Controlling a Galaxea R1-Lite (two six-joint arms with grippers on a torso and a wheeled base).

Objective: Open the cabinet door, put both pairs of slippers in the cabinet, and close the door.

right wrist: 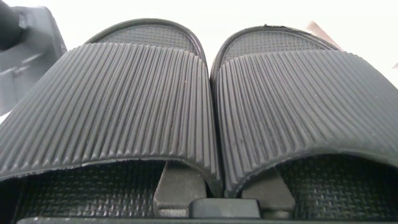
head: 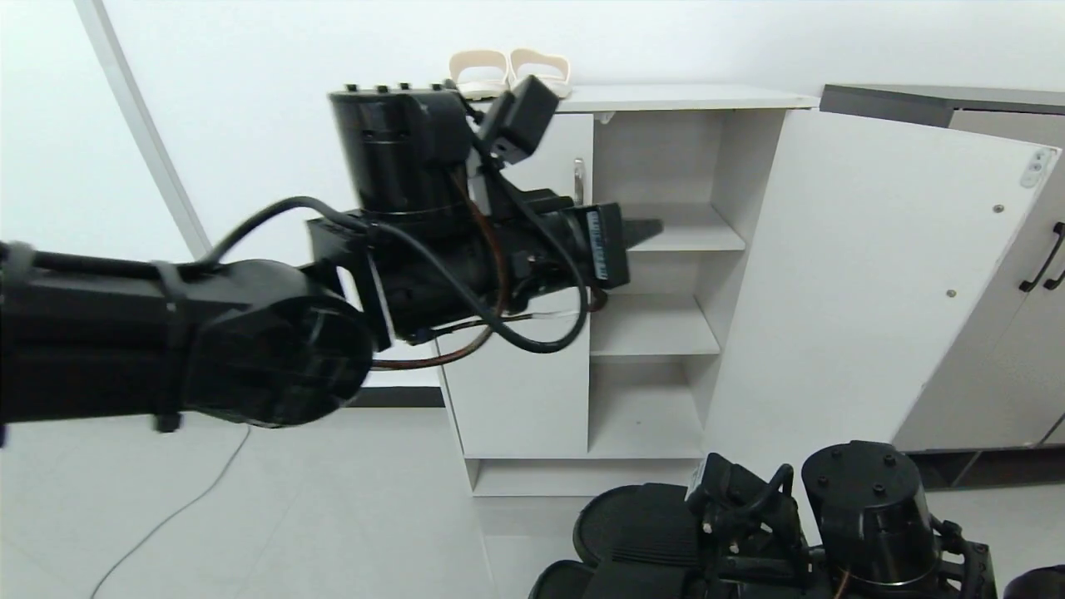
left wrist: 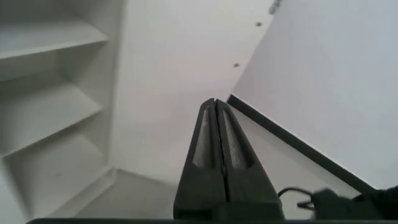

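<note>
The right claw [right wrist: 224, 186] is low and near, clamped on the black slippers [right wrist: 149, 99]. Its two fingers [right wrist: 177, 190] reach in under the ribbed straps, and the shoes' adjoining inner edges look pinched between them. The left claw [head: 649, 226] is held up higher, pressed together on nothing, with its tip just at the mouth of the open half of the cabinet [head: 682, 97].

The door [head: 857, 283] on the right stands swung wide, so I'd say the opening step is done and the stowing step is in hand, with neither pair inside yet. To my eye, the next move is to lift the black pair from down near the floor and carry it forward into one of the compartments. The left arm crosses the front of the opening and would probably need to clear off first.

By my count:
- There are two pairs of slippers, four shoes in all: the black pair in the grip, and the beige slippers [head: 509, 73] on the cabinet's top at the far left.
- Three open compartments are stacked on the right side.
- One door is open and one is closed, to its left.
- One grey cupboard [head: 998, 274] stands beyond, to the right.
</note>
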